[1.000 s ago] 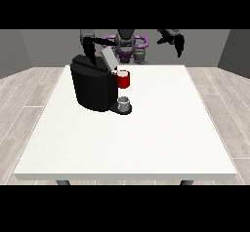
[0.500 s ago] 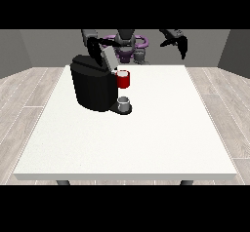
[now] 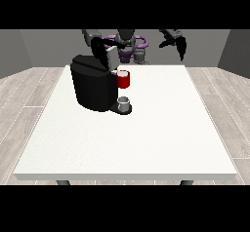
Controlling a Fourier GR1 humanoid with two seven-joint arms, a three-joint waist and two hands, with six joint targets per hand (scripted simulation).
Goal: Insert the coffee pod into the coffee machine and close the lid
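A black coffee machine (image 3: 93, 86) stands on the white table (image 3: 146, 133) at the left rear. Its red front part (image 3: 123, 79) juts out above a small grey cup (image 3: 124, 102) on the drip base. The lid (image 3: 111, 56) stands raised at the machine's top. The hand at the view's left (image 3: 101, 51) hangs over the top of the machine by the lid; its fingers point down at it. The hand at the view's right (image 3: 178, 42) is held high above the table's far edge, fingers hanging down, with nothing in it. The pod's white top shows in the red part.
The robot's torso (image 3: 128, 45) stands behind the table's far edge. Wooden floor surrounds the table.
The hand at the view's left has come down and forward onto the machine's top by the lid. The hand at the view's right has stayed at about the same height.
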